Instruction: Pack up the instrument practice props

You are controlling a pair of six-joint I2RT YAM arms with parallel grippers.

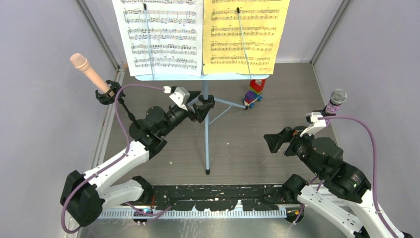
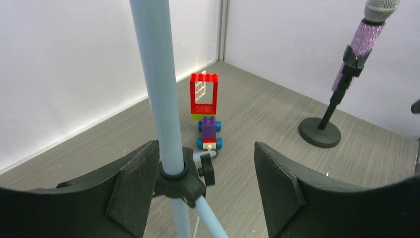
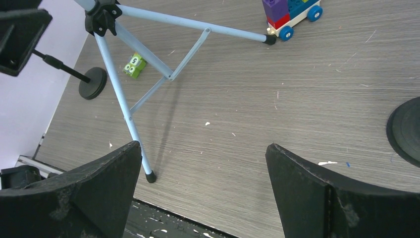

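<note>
1. Top external view. The music rack (image 1: 206, 134) stands upright at mid-table, with its pole as the long axis. The white score sheet (image 1: 163, 34) and yellow score sheet (image 1: 245, 32) rest on its desk. The left gripper (image 1: 202, 106) is right at the pole, at the collar where the tripod legs branch. The right gripper (image 1: 277, 141) is well apart on the pole's other side. The peach dildo (image 1: 89, 69) stands far out beyond the left arm, and the purple microphone (image 1: 337, 101) is beyond the right arm. The toy brick car (image 1: 254, 93) sits just beside one leg tip (it is not part of the packing).

2. Left wrist view. The jaws are apart, with the pole (image 2: 158, 84) running vertically between them. It is hard against one pad and well clear of the other, and the collar (image 2: 181, 176) sits at pad level. The purple microphone in its holder (image 2: 319, 133) is far past the pole.

3. Right wrist view. The jaws are spread wide with nothing between them, over bare table near one leg's foot (image 3: 150, 176). A small green block (image 3: 133, 65) lies under the legs.

4. Judgement. The left arm is clearly the nearer one. A grip on the rack depends on closing squarely across that upright pole.
</note>
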